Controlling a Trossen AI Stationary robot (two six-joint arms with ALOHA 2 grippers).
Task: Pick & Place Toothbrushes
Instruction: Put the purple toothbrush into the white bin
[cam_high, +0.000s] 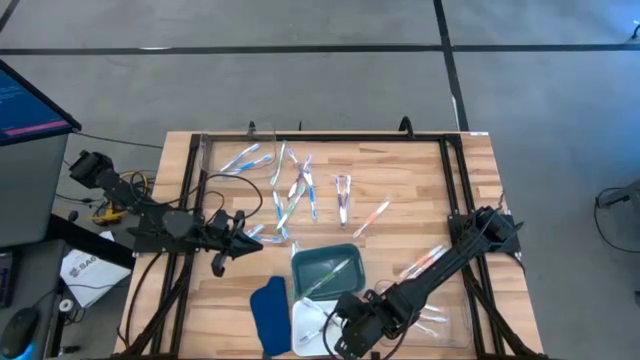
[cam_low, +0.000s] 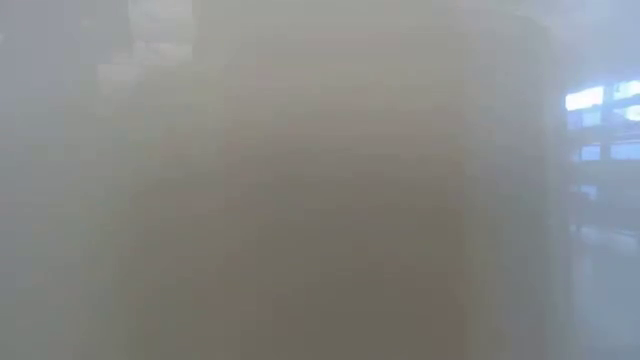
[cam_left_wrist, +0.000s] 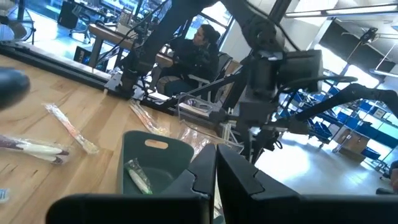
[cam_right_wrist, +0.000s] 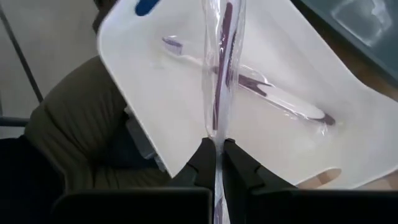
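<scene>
Several wrapped toothbrushes (cam_high: 295, 185) lie loose on the far half of the wooden table, and a few more (cam_high: 425, 262) lie under the right arm. A white tray (cam_right_wrist: 155, 93) at the near edge holds a purple toothbrush (cam_right_wrist: 261, 90). Beside it, a green tray (cam_high: 325, 252) holds a green one (cam_left_wrist: 138, 177). My right gripper (cam_right_wrist: 217, 152) hovers over the white tray (cam_high: 305, 318), shut on a wrapped purple toothbrush (cam_right_wrist: 221, 68). My left gripper (cam_high: 245, 240) waits shut left of the green tray, touching nothing. My right gripper pinches the wrapped purple toothbrush between its two fingers at one end of its clear wrapper (cam_right_wrist: 217, 127). The fingers slant down from the table's right. The toothbrush runs on past the fingertips in line with them, lifted clear above the white tray's floor.
A dark blue flat piece (cam_high: 268, 310) lies left of the white tray. Black frame rails (cam_high: 455, 180) run along the table's sides. A person (cam_left_wrist: 199, 50) sits beyond the table. The low view shows only a pale blur.
</scene>
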